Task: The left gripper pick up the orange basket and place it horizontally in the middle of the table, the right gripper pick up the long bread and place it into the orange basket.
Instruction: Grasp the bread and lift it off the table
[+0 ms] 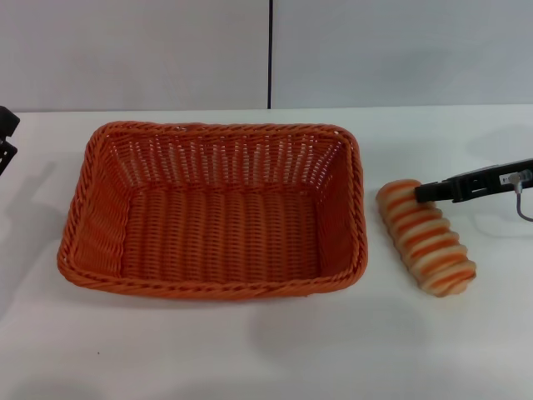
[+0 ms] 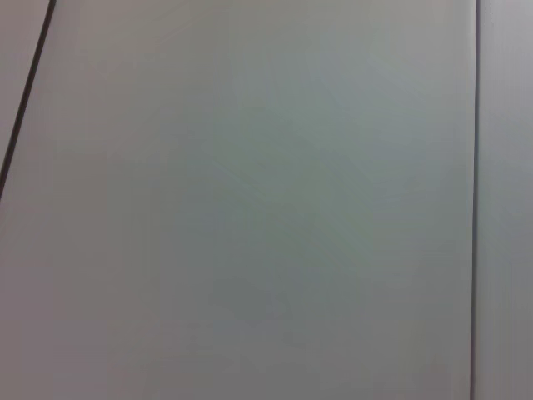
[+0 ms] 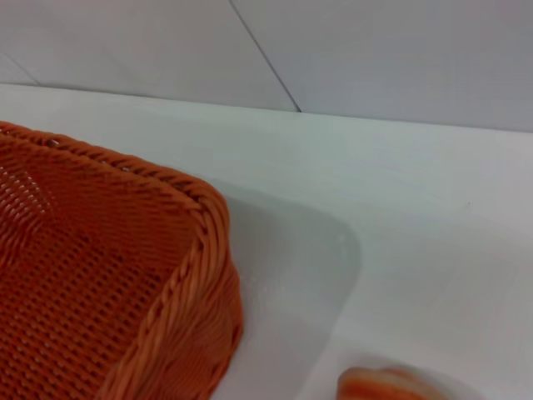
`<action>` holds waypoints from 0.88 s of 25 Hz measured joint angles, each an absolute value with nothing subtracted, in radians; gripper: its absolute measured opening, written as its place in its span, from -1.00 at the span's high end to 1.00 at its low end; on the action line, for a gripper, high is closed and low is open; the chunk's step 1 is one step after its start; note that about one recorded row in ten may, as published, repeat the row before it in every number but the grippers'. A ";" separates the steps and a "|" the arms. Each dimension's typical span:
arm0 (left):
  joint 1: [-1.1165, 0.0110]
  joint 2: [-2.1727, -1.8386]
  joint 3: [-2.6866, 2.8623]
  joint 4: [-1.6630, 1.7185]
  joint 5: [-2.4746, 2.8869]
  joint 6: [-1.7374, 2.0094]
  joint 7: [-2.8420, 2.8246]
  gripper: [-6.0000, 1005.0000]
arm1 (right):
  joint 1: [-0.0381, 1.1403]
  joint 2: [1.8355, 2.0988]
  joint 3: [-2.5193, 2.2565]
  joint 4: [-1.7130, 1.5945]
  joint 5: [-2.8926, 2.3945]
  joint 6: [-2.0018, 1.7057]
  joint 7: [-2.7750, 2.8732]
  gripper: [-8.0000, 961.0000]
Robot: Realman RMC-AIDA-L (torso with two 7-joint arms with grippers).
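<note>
The orange basket (image 1: 215, 208) stands empty and lengthwise across the middle of the white table (image 1: 250, 350); one of its corners fills the left part of the right wrist view (image 3: 108, 275). The long bread (image 1: 425, 237), cream with orange stripes, lies on the table just right of the basket, and one end of it shows in the right wrist view (image 3: 381, 385). My right gripper (image 1: 426, 192) reaches in from the right edge, its black tip over the bread's far end. The left gripper (image 1: 7, 133) is drawn back at the far left edge, apart from the basket.
A grey wall with a dark vertical seam (image 1: 271, 54) backs the table. The left wrist view shows only that wall (image 2: 250, 200). Bare tabletop lies in front of the basket and around the bread.
</note>
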State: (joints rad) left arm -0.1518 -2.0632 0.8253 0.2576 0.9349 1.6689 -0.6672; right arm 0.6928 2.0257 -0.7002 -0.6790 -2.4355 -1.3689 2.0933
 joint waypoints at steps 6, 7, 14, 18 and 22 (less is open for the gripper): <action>-0.152 -2.063 0.824 0.258 0.934 1.673 -0.668 -0.54 | 0.695 2.030 -0.702 -0.676 -2.437 -1.360 2.094 0.65; -0.152 -2.063 0.823 0.258 0.934 1.673 -0.669 -0.54 | 0.695 2.030 -0.703 -0.676 -2.439 -1.357 2.094 0.58; -0.153 -2.063 0.825 0.258 0.933 1.673 -0.670 -0.54 | 0.690 2.031 -0.704 -0.670 -2.446 -1.334 2.095 0.02; -0.155 -2.063 0.825 0.258 0.932 1.673 -0.674 -0.54 | 0.704 2.031 -0.704 -0.636 -2.471 -1.308 2.095 0.08; -0.156 -2.063 0.826 0.258 0.932 1.674 -0.676 -0.54 | 0.712 2.030 -0.704 -0.612 -2.481 -1.280 2.095 0.14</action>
State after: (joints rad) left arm -0.1562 -2.0633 0.8260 0.2578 0.9322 1.6736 -0.6761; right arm 0.7116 2.0304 -0.7041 -0.6124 -2.4808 -1.2796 2.0954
